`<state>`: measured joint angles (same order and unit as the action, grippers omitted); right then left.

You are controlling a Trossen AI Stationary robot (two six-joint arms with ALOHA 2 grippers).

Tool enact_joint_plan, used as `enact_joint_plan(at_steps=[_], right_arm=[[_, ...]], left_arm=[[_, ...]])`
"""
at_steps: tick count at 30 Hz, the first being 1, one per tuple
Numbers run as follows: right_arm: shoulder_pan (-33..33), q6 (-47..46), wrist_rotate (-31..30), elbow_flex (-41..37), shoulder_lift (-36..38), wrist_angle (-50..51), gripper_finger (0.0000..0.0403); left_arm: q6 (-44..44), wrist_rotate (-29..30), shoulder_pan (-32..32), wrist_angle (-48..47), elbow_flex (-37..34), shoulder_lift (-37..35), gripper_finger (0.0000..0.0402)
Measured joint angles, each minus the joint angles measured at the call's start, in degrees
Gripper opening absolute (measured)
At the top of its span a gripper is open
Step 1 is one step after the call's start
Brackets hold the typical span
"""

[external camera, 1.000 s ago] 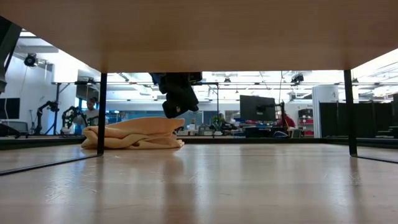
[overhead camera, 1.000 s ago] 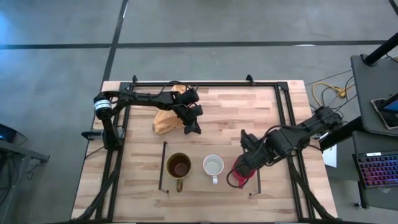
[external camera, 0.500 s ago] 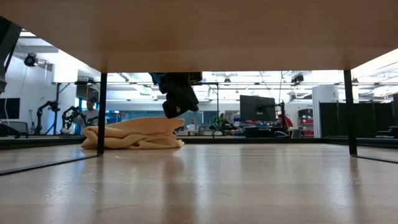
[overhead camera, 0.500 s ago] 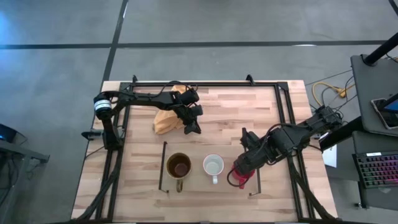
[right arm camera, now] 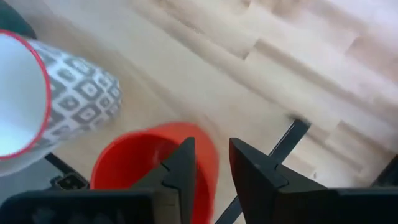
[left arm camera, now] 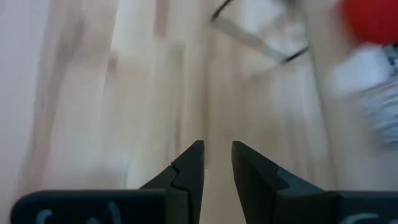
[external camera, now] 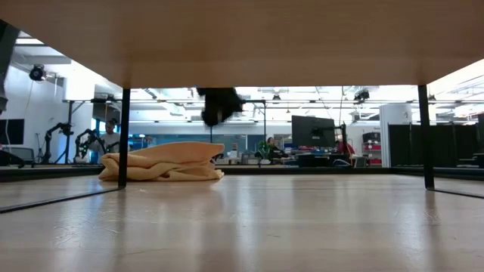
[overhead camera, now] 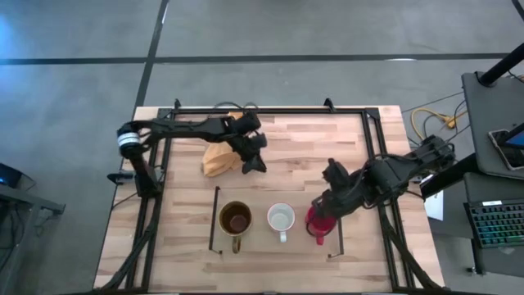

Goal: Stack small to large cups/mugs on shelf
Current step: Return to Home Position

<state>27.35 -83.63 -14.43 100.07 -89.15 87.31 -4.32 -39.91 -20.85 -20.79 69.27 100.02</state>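
Note:
In the high view the olive-brown mug (overhead camera: 235, 220), the white mug (overhead camera: 281, 219) and the small red mug (overhead camera: 318, 224) stand in a row on the light-wood shelf (overhead camera: 262, 246), between its black rails. My right gripper (overhead camera: 324, 215) is at the red mug's rim, part open. In the right wrist view the red mug (right arm camera: 143, 171) sits beside the white mug with grey pattern (right arm camera: 68, 93). My left gripper (overhead camera: 254, 157) hovers over the table beyond the shelf, beside the yellow cloth (overhead camera: 219, 158). Its fingers are a narrow gap apart (left arm camera: 217, 158) and hold nothing. My right gripper holds nothing. Neither finger (right arm camera: 182, 167) is inside the mug. The fingers come slanting down from the table's right. Whether the mug's base still touches the shelf, I cannot tell.
The yellow cloth (external camera: 162, 162) lies bunched on the tabletop toward the far left. The shelf's right rail (right arm camera: 283, 146) runs close by the red mug. A black frame runs around the tabletop (overhead camera: 295, 135). Bare wood lies between the cloth and the right arm.
My right gripper has risen and shifted a little toward the table's far side, and the red mug has stayed beside the white mug. My left gripper has risen, showing higher and blurred in the low view. The other mugs and the cloth stayed put.

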Motion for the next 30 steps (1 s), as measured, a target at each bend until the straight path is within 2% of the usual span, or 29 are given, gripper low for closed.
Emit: enact_joint_plan(at_steps=[5,10,14,16,18,23,25,27,30], right_arm=[[-0.3,4.6,-6.4,0.0,3.2,0.8,0.0086],[-0.4,15.3,-18.9,0.0,7.7,0.2,0.0078],[-0.4,19.7,-20.1,0.0,12.3,-1.4,0.0071],[-0.4,18.0,-20.0,0.0,14.5,-3.3,0.0068],[-0.3,19.3,-20.5,0.0,16.3,-6.3,0.0068],[0.4,36.0,-16.2,0.1,18.4,-15.9,0.0075],[1.4,42.3,-16.8,0.1,18.0,-21.7,0.0077],[2.3,47.2,-16.9,0.0,17.3,-26.2,0.0079],[3.2,51.1,-16.0,-2.3,16.4,-33.4,0.0078]], left_arm=[[-0.5,2.6,0.0,-1.8,3.6,-9.9,0.0067],[-4.5,10.0,0.5,-2.0,5.9,-21.6,0.0067],[-10.9,19.5,1.4,-2.1,5.8,-31.1,0.0067],[-17.9,20.5,2.0,-2.2,5.3,-35.1,0.0067],[-20.8,20.2,3.6,-1.6,5.1,-38.7,0.0067],[-22.6,19.0,11.4,-0.1,2.5,-46.0,0.0067],[-23.7,20.6,16.2,1.3,0.5,-48.3,0.0067],[-25.0,25.4,22.8,4.5,-3.0,-49.9,0.0067],[-24.2,37.6,33.7,14.0,-10.4,-51.7,0.0067]])
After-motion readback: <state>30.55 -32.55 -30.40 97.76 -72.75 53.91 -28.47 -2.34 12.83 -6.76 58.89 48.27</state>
